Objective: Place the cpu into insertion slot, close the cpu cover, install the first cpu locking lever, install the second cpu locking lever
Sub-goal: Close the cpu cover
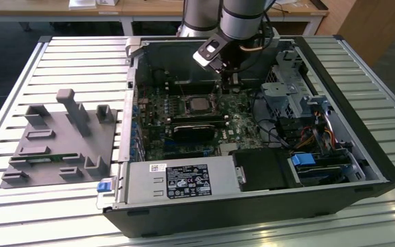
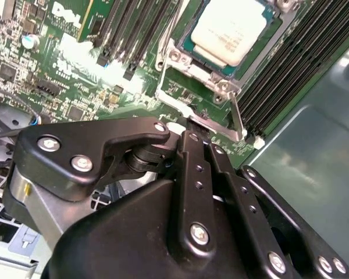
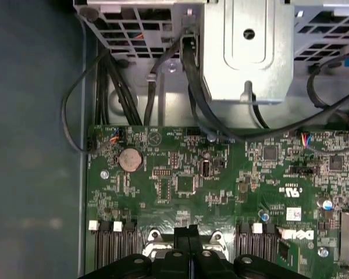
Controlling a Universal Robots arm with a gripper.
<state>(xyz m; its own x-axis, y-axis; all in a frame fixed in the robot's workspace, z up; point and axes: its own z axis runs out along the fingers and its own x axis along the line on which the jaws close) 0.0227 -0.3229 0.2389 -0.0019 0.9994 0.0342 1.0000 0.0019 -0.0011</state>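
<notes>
An open computer case (image 1: 352, 110) lies on a slatted metal surface (image 1: 81, 62), filling the middle of the frame and the exterior view's right. The arm comes down from the top centre of that frame. Its gripper (image 1: 226, 77) hangs inside the case, just above the socket area of the green circuit board (image 1: 242, 123).

The cpu (image 1: 199, 104) is at the centre of the exterior view, already seated in the insertion slot (image 2: 179, 57). In the second wrist view its dull silver top lies flat inside the slot's thin metal rim, with long black memory slots (image 2: 134, 29) on both sides.

The cpu cover (image 2: 235, 119) looks like a thin silver frame tilted up from the slot's edge toward the gripper, not lying flat on the chip. Its free edge is right at the black fingertips (image 2: 189, 157).

The jaws are closed, with no gap between them in either wrist view. Whether they pinch the cover's edge or only touch it cannot be told.

In the exterior view a black finned block (image 1: 192, 131) sits just below the cpu, and a power supply (image 1: 183, 180) fills the lower centre of the case. A grey fixture (image 1: 60, 139) rests on the surface just beside the case, at the exterior view's left. The first wrist view shows a coin cell (image 3: 130, 158) on the board, black cables (image 3: 192, 87) and a metal drive cage (image 3: 247, 46).
</notes>
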